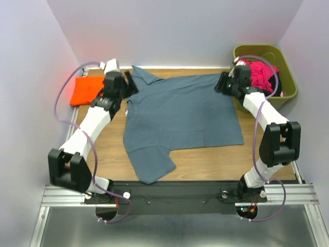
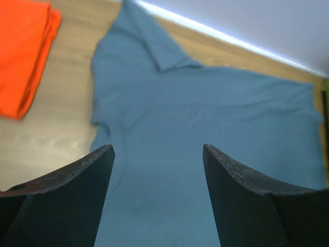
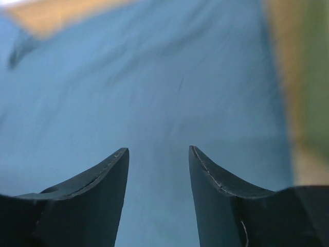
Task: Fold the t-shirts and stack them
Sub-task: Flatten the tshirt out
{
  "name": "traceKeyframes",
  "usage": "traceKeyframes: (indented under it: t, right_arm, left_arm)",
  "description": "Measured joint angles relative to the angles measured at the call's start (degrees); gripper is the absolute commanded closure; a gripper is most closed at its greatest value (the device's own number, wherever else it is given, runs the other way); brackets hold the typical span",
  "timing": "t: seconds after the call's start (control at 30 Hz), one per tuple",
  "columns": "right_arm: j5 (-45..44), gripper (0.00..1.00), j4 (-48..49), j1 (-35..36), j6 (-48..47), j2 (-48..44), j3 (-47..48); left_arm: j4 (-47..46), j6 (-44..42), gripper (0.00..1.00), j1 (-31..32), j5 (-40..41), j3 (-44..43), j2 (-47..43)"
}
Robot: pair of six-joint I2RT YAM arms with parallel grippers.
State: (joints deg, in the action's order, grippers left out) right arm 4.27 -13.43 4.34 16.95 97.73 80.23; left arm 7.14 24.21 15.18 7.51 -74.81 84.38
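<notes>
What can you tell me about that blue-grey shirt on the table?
The blue-grey shirt is soft cloth with a collar and short sleeves. It lies unfolded, spread flat on the wooden table, collar toward the left, one sleeve pointing at the near edge. The left tool and right tool, both open, hang over its far edge, gripping nothing.

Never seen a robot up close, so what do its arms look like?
The left arm and right arm have white links with chunky black joints. Thin lilac cables loop alongside. The left gripper and right gripper each have two dark curved fingers.
</notes>
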Motion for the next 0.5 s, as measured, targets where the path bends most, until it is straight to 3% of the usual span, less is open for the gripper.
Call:
traceKeyframes:
  t: [0.1, 0.2, 0.37, 0.5]
  right_arm:
    - [2.78, 0.46, -2.51, 3.26, 0.63, -2.71, -7.39]
    - [3.80, 0.46, -4.72, 6.32, 1.07, -2.84, -13.25]
    - [4.42, 0.45, -7.67, 8.46, 1.36, -3.91, -21.18]
    - [4.33, 0.44, -9.01, 8.48, 1.51, -5.97, -24.24]
  left_arm:
    - [2.62, 1.90, 0.19, -0.22, 3.56, 12.04, -6.40]
    - [5.05, 2.54, 0.19, -1.22, 5.79, 17.97, -5.40]
    - [6.84, 2.43, 0.20, -1.95, 6.32, 20.15, -1.49]
    - [5.49, 1.73, 0.27, -1.90, 5.84, 19.12, 2.40]
